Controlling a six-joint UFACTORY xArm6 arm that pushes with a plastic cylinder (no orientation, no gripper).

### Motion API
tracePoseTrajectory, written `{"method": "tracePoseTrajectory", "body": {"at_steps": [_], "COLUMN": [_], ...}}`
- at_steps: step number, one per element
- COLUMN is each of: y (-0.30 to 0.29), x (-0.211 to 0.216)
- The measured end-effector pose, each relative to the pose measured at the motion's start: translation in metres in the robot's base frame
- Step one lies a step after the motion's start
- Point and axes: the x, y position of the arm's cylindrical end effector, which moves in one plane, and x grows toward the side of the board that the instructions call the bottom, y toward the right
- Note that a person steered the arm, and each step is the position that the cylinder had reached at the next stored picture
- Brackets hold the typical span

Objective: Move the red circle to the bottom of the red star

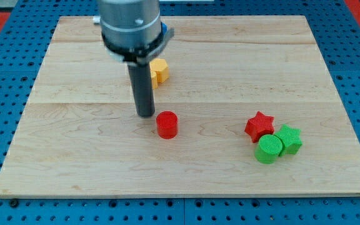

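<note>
The red circle (167, 124) lies a little left of the board's middle, toward the view's bottom. The red star (259, 126) lies at the view's right, touching a green circle (269, 149) below it and a green star (289, 139) to its lower right. My tip (145, 115) rests on the board just to the upper left of the red circle, close to it with a small gap.
A yellow block (159, 70) lies behind the rod toward the view's top, partly hidden by it. The wooden board (74, 156) sits on a blue perforated surface.
</note>
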Motion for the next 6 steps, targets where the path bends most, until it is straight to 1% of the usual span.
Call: {"method": "tracePoseTrajectory", "body": {"at_steps": [1,2,4,5,6], "y": [0.089,0.170,0.177,0.154,0.149], "x": [0.021,0.021,0.024,0.042,0.092]}}
